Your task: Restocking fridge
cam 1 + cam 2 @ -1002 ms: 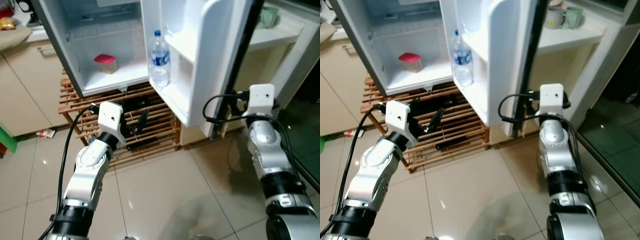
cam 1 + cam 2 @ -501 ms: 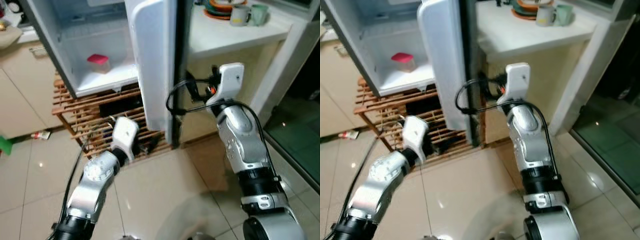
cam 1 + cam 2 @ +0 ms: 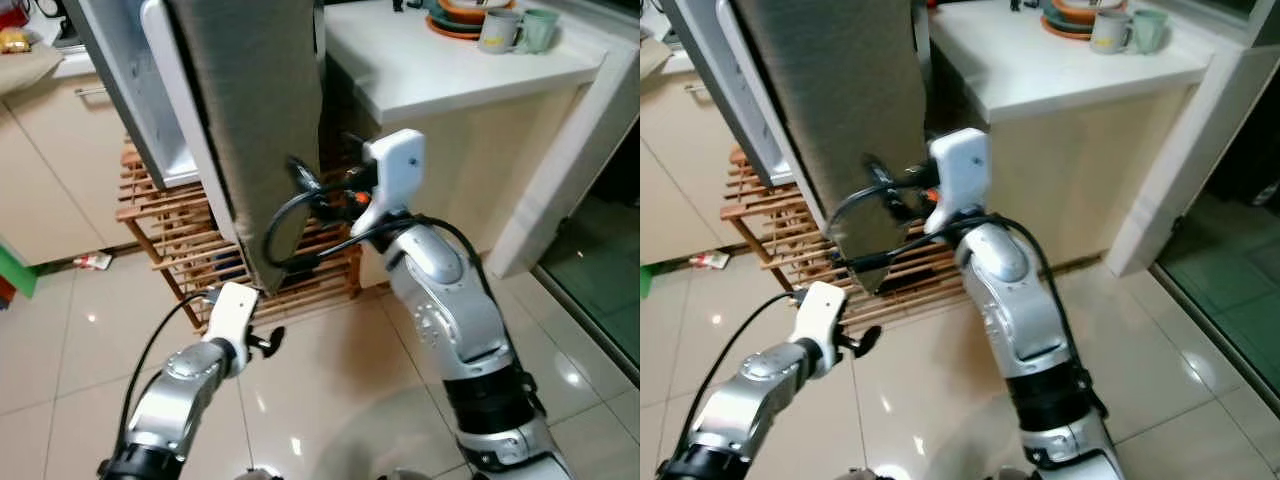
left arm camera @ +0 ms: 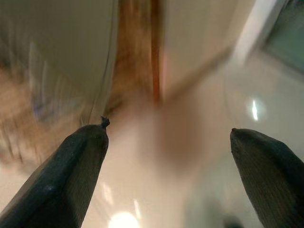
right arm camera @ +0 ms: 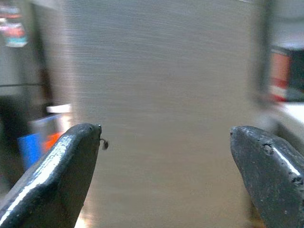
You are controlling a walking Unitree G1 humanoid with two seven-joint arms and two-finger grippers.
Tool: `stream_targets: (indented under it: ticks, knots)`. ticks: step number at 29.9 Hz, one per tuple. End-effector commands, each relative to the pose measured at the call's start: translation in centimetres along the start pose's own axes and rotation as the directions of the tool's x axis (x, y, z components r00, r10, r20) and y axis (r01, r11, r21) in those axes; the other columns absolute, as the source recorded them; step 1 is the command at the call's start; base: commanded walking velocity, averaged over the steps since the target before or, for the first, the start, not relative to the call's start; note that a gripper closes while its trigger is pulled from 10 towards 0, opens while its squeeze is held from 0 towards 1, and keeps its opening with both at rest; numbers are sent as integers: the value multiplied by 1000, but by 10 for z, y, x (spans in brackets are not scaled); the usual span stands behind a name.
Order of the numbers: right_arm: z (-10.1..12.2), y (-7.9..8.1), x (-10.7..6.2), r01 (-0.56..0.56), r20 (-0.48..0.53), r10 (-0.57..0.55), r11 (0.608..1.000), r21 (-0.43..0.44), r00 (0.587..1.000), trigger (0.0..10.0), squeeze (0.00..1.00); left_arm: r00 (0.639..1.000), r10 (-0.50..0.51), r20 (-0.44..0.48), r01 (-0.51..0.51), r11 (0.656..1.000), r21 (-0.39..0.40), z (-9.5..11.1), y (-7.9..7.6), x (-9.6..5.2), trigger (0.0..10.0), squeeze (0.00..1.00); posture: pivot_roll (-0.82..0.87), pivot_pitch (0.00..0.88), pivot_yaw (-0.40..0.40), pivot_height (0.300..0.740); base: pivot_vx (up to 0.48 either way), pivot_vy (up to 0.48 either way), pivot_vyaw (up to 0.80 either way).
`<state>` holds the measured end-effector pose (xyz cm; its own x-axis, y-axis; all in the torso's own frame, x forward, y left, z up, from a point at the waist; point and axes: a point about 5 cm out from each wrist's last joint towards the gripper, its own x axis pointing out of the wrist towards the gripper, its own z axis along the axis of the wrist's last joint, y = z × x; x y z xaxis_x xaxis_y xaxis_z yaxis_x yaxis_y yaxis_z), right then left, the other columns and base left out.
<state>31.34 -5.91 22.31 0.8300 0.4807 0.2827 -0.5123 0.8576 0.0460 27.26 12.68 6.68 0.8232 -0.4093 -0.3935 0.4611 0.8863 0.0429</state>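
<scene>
The right gripper, fingers spread and grasping nothing, faced the fridge door, seemingly pushing it closed. The left gripper hung low over the floor, released too.

You see a white tabletop at the upper right, and at its far end stand stacked plates and two mugs. Left of the tabletop and lower, a wooden slatted rack rests on the glossy tiled floor.
</scene>
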Motion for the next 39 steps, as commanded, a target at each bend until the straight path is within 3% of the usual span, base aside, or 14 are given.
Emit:
stream_targets:
  ticks: [1,3,5,6,9,12,15,27,32,39]
  knots:
    - [-13,-33,-12,175,-72,-174,985,2,982,10000,0,978,-26,208,4,994,107,46,-2,0,10000,0,-133,0,107,740,0,0,0]
    - [-26,-54,-30,293,-127,-293,956,-18,948,10000,0,924,-87,372,46,992,119,83,-11,-1,10000,0,-154,0,148,740,0,0,0]
    - [-28,-57,-35,311,-135,-312,950,-23,941,10000,0,909,-99,405,49,990,133,90,-12,-1,10000,0,-154,0,148,740,0,0,0]
    - [-33,-61,-45,361,-144,-360,932,-20,922,10000,0,872,-136,469,48,980,196,108,-15,0,10000,0,-173,0,162,740,266,401,0]
    - [-38,-59,-51,378,-149,-376,926,-14,915,10000,0,847,-149,510,59,980,190,120,-14,2,10000,0,-182,0,162,740,276,394,0]
    - [-44,-57,-55,379,-175,-378,925,-27,909,10000,0,848,-121,516,48,987,153,123,-10,6,10000,0,-187,0,160,740,282,389,0]
    - [-47,-58,-57,376,-194,-375,926,-33,907,10000,0,850,-30,526,19,999,25,131,0,11,10000,0,-174,0,144,740,276,395,0]
    - [-45,-52,-41,274,-193,-281,960,-63,940,10000,0,863,107,493,-87,994,-64,125,20,17,10000,0,-141,0,77,740,106,428,0]
    - [-51,-48,-44,276,-211,-278,960,-39,937,10000,0,865,129,485,-105,992,-76,120,26,13,10000,0,-136,0,80,740,247,412,0]
    - [-51,-52,-45,285,-207,-288,958,-42,935,10000,0,860,175,480,-147,985,-95,122,34,17,10000,0,-149,0,87,740,246,412,0]
